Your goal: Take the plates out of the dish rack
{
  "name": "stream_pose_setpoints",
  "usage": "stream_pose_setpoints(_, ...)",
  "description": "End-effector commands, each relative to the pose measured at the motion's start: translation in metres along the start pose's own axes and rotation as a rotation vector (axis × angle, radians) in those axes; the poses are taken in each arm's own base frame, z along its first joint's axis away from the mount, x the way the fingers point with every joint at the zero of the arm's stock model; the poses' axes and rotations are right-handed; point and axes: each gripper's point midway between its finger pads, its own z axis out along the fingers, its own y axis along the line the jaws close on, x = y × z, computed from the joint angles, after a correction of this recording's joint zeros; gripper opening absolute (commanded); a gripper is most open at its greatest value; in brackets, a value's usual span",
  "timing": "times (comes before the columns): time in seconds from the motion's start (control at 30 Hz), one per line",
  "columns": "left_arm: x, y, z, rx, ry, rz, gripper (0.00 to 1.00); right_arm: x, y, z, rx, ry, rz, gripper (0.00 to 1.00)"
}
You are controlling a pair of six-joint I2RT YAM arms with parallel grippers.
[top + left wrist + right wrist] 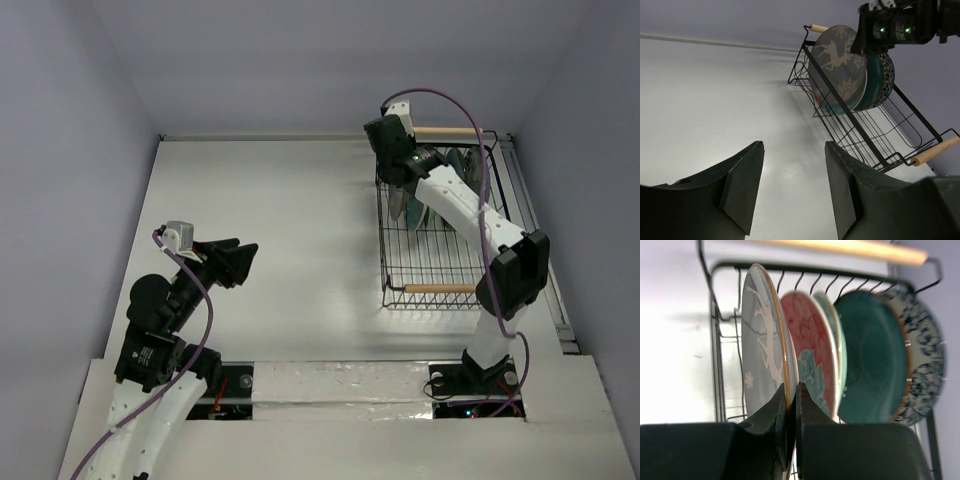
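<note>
The black wire dish rack (384,240) stands at the right and holds several upright plates at its far end. In the right wrist view, my right gripper (790,390) is shut on the rim of the grey-brown deer plate (760,340), the outermost in the row. Behind it stand a red-faced plate, a pale mint plate, the teal-blue plate (870,360) and the blue floral plate (925,365). The left wrist view shows the deer plate (832,65) still in the rack (860,125). My left gripper (794,150) is open and empty above the table at the left (245,258).
The rack's wooden handles are at its far end (445,131) and near end (438,288). The rack's near half holds no plates. Grey walls enclose the white table (280,220) on three sides. My right arm (470,215) reaches over the rack.
</note>
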Motion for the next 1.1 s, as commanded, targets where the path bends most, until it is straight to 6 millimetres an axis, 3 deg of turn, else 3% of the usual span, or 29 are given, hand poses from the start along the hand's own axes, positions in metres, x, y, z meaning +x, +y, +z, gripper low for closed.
stream_pose_setpoints(0.0, -0.016, -0.008, -0.002, 0.021, -0.054, 0.01, 0.48, -0.086, -0.066, -0.073, 0.091, -0.251, 0.2, 0.0)
stream_pose_setpoints(0.17, -0.017, -0.005, -0.002, 0.005, -0.057, 0.006, 0.48, -0.108, -0.101, -0.133, 0.071, -0.363, 0.303, 0.0)
stream_pose_setpoints(0.3, -0.018, -0.002, -0.002, -0.014, -0.063, 0.0, 0.48, -0.118, -0.092, -0.165, -0.006, -0.427, 0.345, 0.0)
stream_pose_setpoints(0.37, -0.018, -0.001, -0.002, -0.018, -0.062, -0.001, 0.48, -0.125, -0.069, -0.177, -0.096, -0.453, 0.365, 0.0)
stream_pose_setpoints(0.47, -0.019, 0.0, -0.003, -0.028, -0.066, -0.001, 0.48, -0.136, -0.019, -0.18, -0.309, -0.472, 0.41, 0.0)
stream_pose_setpoints(0.6, -0.02, 0.003, -0.004, -0.047, -0.075, -0.006, 0.48, -0.141, 0.07, -0.195, -0.625, -0.465, 0.435, 0.0)
stream_pose_setpoints(0.73, -0.02, 0.006, -0.004, -0.062, -0.079, -0.01, 0.48, -0.139, 0.14, -0.192, -0.766, -0.406, 0.461, 0.0)
stream_pose_setpoints(0.77, -0.02, 0.006, -0.004, -0.064, -0.079, -0.01, 0.48, -0.133, 0.162, -0.181, -0.778, -0.377, 0.454, 0.0)
stream_pose_setpoints(0.87, -0.021, 0.005, -0.005, -0.062, -0.084, -0.011, 0.48, -0.131, 0.194, -0.174, -0.84, -0.345, 0.48, 0.0)
stream_pose_setpoints(0.9, -0.02, 0.006, -0.004, -0.063, -0.081, -0.011, 0.48, -0.12, 0.213, -0.162, -0.842, -0.311, 0.469, 0.0)
stream_pose_setpoints(0.97, -0.02, 0.006, -0.004, -0.064, -0.08, -0.012, 0.48, -0.118, 0.228, -0.156, -0.863, -0.291, 0.491, 0.0)
stream_pose_setpoints(1.07, -0.02, 0.005, -0.004, -0.058, -0.078, -0.011, 0.48, -0.095, 0.255, -0.137, -0.865, -0.223, 0.496, 0.0)
